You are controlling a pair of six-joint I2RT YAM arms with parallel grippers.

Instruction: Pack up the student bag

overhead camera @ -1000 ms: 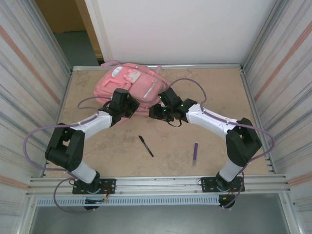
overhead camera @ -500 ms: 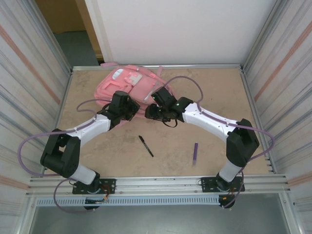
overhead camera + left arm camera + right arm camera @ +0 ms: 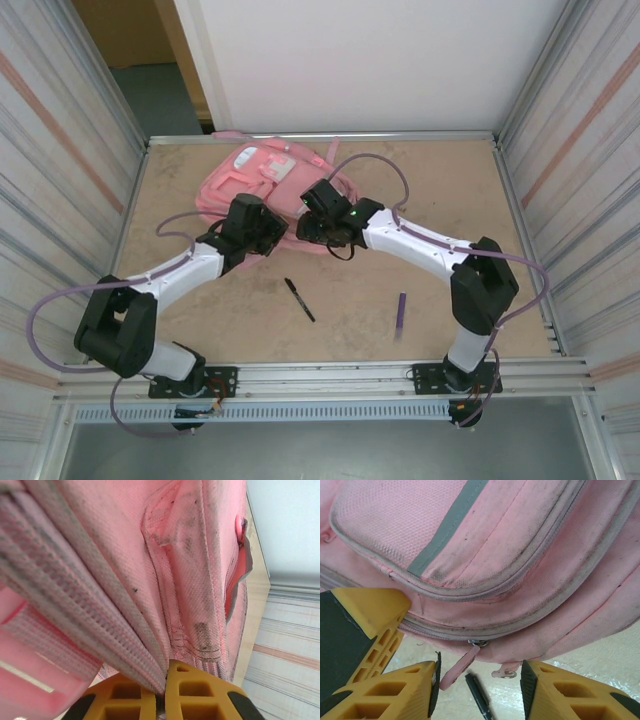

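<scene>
The student bag (image 3: 262, 170), a large pink backpack, lies at the back left of the table. My left gripper (image 3: 268, 232) is at its near edge, shut on a fold of the bag's pink fabric (image 3: 150, 665), which is pinched between the yellow fingertips (image 3: 195, 690). My right gripper (image 3: 310, 224) is just to the right of it, open, at the bag's lower edge (image 3: 520, 605). A pink zip pull (image 3: 458, 667) hangs between its fingers (image 3: 405, 692), nearer the left one and not gripped.
A black pen (image 3: 299, 299) lies on the table in front of the bag and also appears under the right gripper (image 3: 479, 696). A purple pen (image 3: 401, 312) lies to the right. Metal walls close in the table on both sides.
The left gripper has moved slightly towards the front. The right gripper has turned slightly at the bag's near edge. The left gripper has stayed shut on the fabric.
</scene>
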